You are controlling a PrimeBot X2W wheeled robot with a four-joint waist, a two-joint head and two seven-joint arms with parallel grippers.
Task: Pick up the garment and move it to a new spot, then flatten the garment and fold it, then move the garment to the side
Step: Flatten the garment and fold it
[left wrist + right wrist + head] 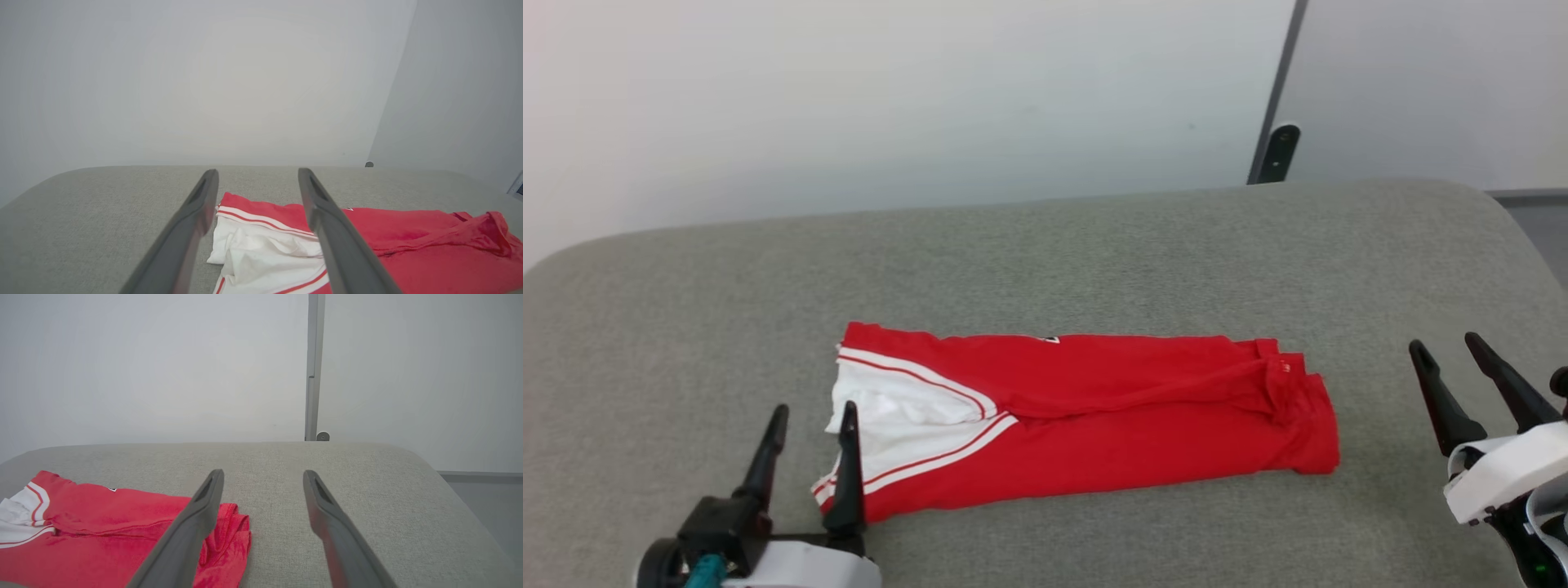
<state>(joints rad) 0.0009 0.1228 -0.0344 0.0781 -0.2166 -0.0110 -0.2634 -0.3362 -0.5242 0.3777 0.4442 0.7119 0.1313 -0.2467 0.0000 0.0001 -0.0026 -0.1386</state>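
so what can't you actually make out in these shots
Lettering on the garment: hidden by its folds, just a tiny speck at the far edge, head view.
Whether the left claw touches the white sleeve: one finger overlaps it in the head view.
The garment's near edge: cut off by the bottom of both wrist views.

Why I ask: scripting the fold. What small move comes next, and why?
Probably lower the right end effector onto the garment at its red end and grip: it lies as a long strip, that end by the open fingers; the left end effector is open, by the white end.
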